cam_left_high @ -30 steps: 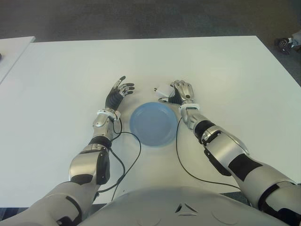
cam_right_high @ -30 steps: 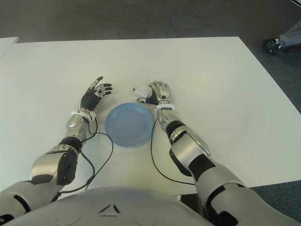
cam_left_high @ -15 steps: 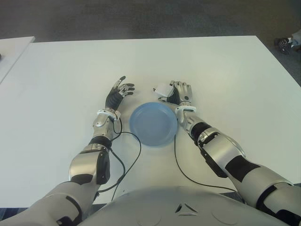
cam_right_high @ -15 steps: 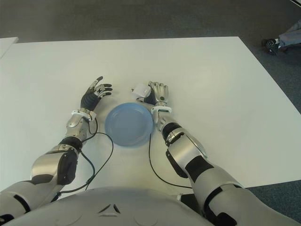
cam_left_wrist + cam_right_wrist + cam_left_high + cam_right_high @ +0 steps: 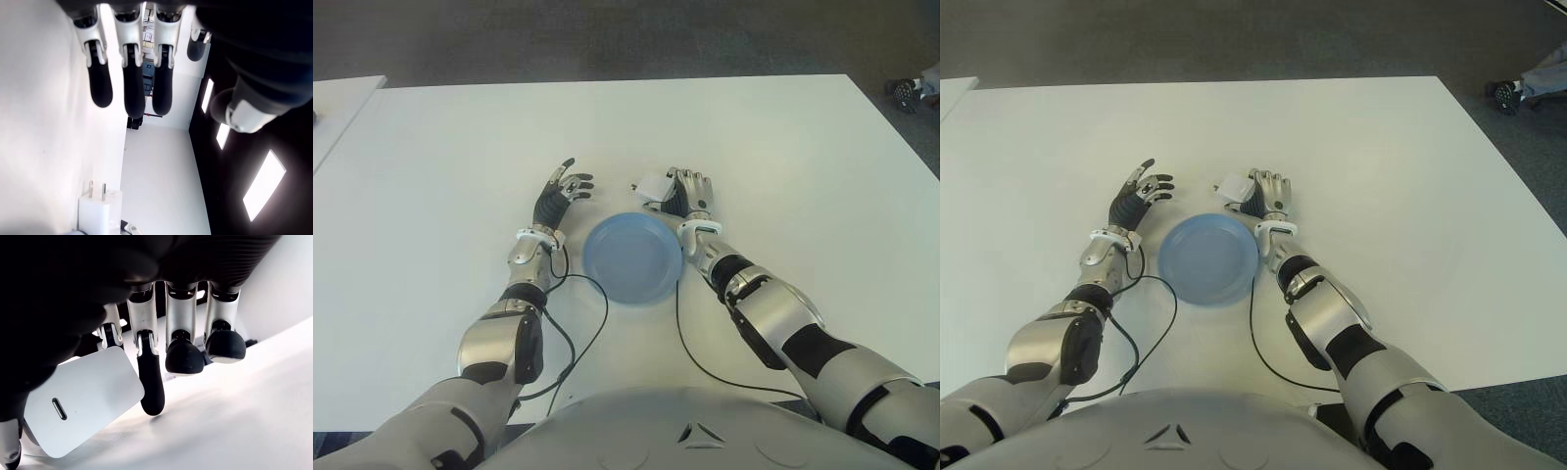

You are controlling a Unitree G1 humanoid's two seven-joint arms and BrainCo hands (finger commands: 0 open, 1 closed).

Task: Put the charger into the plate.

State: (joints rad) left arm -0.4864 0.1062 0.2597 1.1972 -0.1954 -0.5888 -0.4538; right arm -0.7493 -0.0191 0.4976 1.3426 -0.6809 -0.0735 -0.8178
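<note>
A white charger (image 5: 654, 185) is pinched in my right hand (image 5: 683, 190), just beyond the far right rim of the blue plate (image 5: 631, 259). Up close in the right wrist view, the charger (image 5: 80, 399) shows its flat face with a small port, held between the thumb and a finger (image 5: 151, 382); the other fingers curl down toward the table. The plate holds nothing. To the left of the plate my left hand (image 5: 564, 190) shows with fingers spread, holding nothing. From the left wrist view, the charger (image 5: 100, 211) appears farther off with two prongs pointing up.
The white table (image 5: 773, 157) stretches wide around the plate. Black cables (image 5: 592, 323) run from both wrists back toward my body on either side of the plate. A second white table edge (image 5: 337, 103) shows at the far left.
My right hand has shifted slightly left toward the plate with the charger, which now shows its broad face. The left hand has not moved.
</note>
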